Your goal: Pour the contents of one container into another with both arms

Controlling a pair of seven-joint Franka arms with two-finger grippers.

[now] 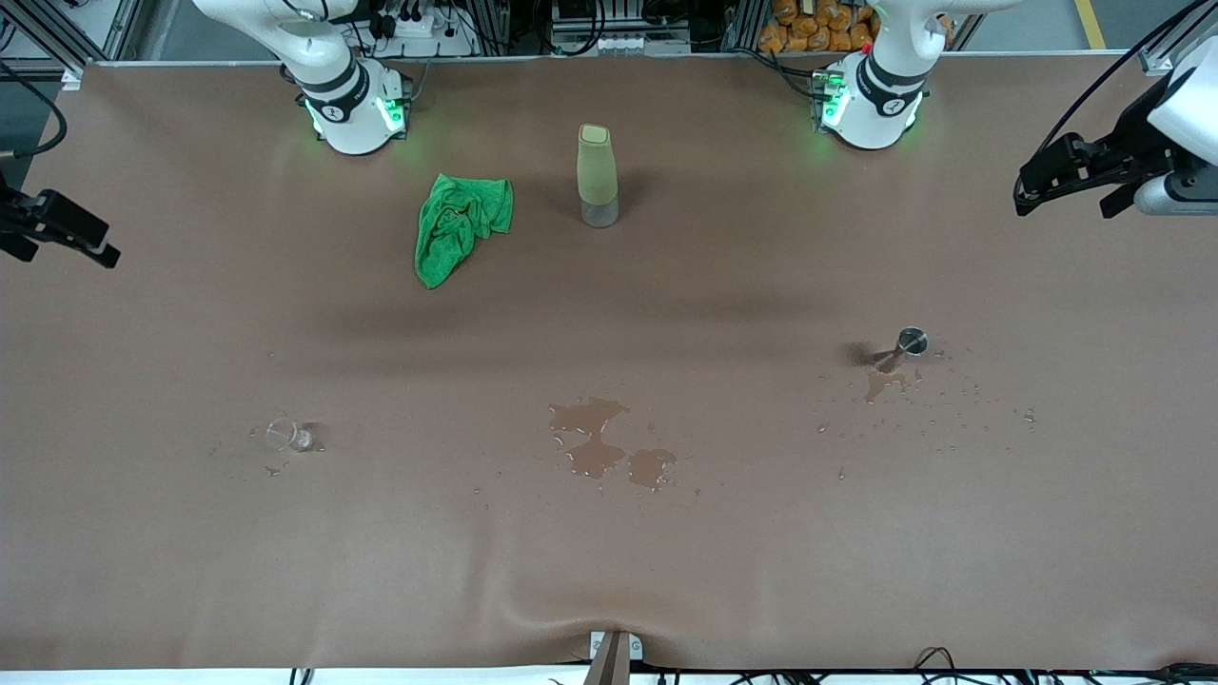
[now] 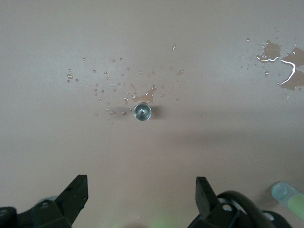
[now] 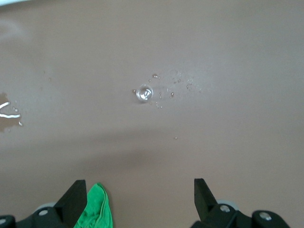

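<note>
We see the glass cup (image 1: 288, 435) standing on the brown surface (image 1: 723, 552), nearer the front camera than the green cloth (image 1: 457, 226) and toward the right arm's end, with droplets around it. From the cup, the puddle (image 1: 601, 445) lies toward the left arm's end, and past it the steel jigger (image 1: 904, 346) stands upright amid splashes. The olive-green bottle (image 1: 597, 175) stands beside the cloth. The right pincer (image 3: 138, 202) hangs spread and empty high over its end of the surface; the left pincer (image 2: 141, 197) hangs likewise spread, high above the jigger's end.
</note>
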